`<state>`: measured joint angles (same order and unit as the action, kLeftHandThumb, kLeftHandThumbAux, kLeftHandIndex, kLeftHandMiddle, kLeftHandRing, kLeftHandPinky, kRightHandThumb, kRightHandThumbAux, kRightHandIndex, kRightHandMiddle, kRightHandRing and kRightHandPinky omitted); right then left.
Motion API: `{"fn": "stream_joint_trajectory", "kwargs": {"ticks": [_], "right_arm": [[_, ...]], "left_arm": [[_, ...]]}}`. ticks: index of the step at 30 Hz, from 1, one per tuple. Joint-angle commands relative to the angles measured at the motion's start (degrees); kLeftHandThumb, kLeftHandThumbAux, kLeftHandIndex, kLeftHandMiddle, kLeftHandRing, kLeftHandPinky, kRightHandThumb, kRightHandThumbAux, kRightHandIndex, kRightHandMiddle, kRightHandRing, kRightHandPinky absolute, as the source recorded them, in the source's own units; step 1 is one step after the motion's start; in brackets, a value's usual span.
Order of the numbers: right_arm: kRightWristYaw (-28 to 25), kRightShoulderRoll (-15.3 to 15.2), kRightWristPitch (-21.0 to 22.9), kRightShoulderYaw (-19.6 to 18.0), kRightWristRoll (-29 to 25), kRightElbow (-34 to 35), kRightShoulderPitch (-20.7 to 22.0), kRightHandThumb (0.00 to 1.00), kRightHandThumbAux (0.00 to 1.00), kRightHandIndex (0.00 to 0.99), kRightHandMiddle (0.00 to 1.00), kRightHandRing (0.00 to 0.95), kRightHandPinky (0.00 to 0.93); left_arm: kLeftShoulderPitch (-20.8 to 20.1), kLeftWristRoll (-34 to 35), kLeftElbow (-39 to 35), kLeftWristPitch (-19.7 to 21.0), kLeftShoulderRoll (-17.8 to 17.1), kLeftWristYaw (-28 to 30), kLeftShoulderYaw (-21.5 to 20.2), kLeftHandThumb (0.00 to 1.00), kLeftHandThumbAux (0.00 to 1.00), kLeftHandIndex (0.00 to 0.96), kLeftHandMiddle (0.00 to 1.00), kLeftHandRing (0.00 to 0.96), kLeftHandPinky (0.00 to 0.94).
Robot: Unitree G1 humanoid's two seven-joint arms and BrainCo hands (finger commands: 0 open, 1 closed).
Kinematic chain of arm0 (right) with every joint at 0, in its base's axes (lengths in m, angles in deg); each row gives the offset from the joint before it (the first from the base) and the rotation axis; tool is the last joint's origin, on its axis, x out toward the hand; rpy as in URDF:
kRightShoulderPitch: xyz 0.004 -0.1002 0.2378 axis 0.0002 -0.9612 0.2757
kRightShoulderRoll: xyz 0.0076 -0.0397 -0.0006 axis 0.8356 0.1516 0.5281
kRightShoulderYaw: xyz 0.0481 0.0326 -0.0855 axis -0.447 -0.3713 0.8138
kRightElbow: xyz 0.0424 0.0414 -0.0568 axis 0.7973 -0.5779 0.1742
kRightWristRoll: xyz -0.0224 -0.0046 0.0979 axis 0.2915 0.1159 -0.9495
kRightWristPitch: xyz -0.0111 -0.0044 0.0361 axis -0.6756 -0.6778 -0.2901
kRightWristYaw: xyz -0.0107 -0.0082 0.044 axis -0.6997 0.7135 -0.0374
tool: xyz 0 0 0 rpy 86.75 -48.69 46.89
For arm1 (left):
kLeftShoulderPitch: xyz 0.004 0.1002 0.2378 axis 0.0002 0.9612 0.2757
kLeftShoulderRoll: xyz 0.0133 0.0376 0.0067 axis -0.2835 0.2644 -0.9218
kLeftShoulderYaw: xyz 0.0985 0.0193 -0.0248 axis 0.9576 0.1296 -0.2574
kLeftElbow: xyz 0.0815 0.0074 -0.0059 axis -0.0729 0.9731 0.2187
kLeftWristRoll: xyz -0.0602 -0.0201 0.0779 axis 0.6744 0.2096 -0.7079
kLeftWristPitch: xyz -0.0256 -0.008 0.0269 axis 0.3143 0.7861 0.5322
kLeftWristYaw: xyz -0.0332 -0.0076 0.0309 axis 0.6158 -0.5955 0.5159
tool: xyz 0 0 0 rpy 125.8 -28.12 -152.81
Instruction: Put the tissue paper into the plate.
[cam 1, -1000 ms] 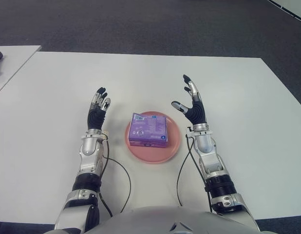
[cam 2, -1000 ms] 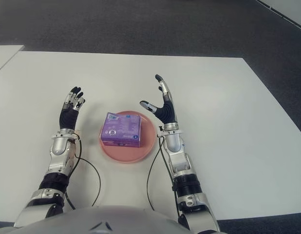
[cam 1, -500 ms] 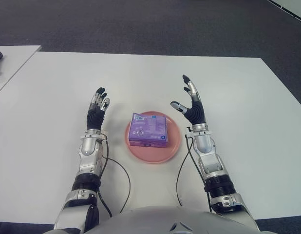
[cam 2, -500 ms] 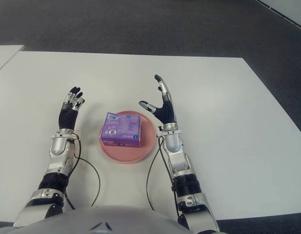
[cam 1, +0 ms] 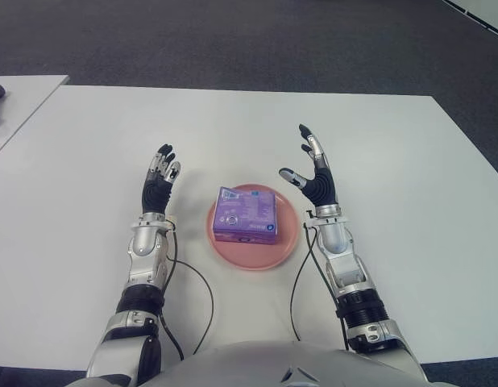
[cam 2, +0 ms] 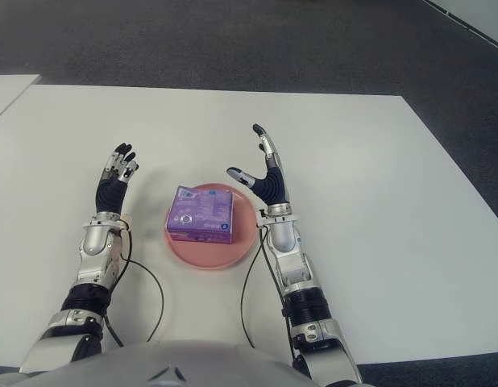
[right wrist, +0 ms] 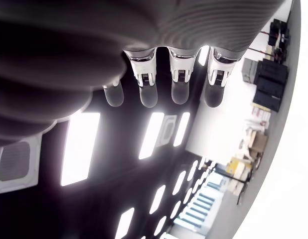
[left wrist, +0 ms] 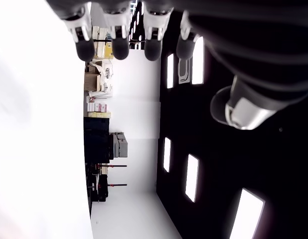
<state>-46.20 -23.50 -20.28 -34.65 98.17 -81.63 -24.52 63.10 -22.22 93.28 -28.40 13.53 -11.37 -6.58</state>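
On the white surface [cam 1: 88, 129] we take the pink plate [cam 1: 283, 246] as our landmark, sitting near the front edge between our two arms. Left of the plate, and apart from it, our left hand [cam 1: 159, 184] shows upright with its palm raised; its fingers [left wrist: 120, 49] are stretched out straight and hold nothing, and our left wrist view shows only the room beyond them. A black cable [cam 1: 202, 282] runs from that forearm across the surface toward the front, just left of the plate. The tissue paper [cam 1: 246, 215], a purple pack, lies flat inside the plate, a little toward its left side, with pink rim showing around it except at its far left corner. Right of the plate, close to its far right rim but not touching it, our right hand [cam 1: 315, 173] is lifted with the thumb pointing toward the plate; its fingers [right wrist: 179, 91] are spread and extended, gripping nothing. A second black cable [cam 1: 297, 278] hangs from the right forearm beside the plate's right edge. Far left of the plate, a second white table [cam 1: 23, 101] adjoins ours along a thin seam
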Motion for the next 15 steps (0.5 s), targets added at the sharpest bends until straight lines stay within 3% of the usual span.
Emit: {"fn": "stream_joint_trajectory", "kwargs": {"ticks": [1, 13, 15], "right_arm": [[0.4, 0.3, 1.2, 0.1, 0.6, -0.6, -0.2, 0.022, 0.394, 0.000, 0.000, 0.000, 0.000], [0.5, 0.3, 1.0, 0.1, 0.7, -0.7, -0.2, 0.022, 0.394, 0.000, 0.000, 0.000, 0.000], [4.1, 1.0, 0.7, -3.3, -1.5, -8.5, 2.0, 0.025, 0.415, 0.000, 0.000, 0.000, 0.000]], "left_arm": [[-1.0, 0.6, 1.5, -1.2, -0.5, 1.2, -0.5, 0.010, 0.507, 0.000, 0.000, 0.000, 0.000], [-1.4, 1.1, 1.4, -2.4, -0.3, 1.4, -0.3, 0.012, 0.502, 0.000, 0.000, 0.000, 0.000], [-1.4, 1.1, 1.3, -2.5, -0.2, 1.4, -0.4, 0.014, 0.500, 0.000, 0.000, 0.000, 0.000]]}}
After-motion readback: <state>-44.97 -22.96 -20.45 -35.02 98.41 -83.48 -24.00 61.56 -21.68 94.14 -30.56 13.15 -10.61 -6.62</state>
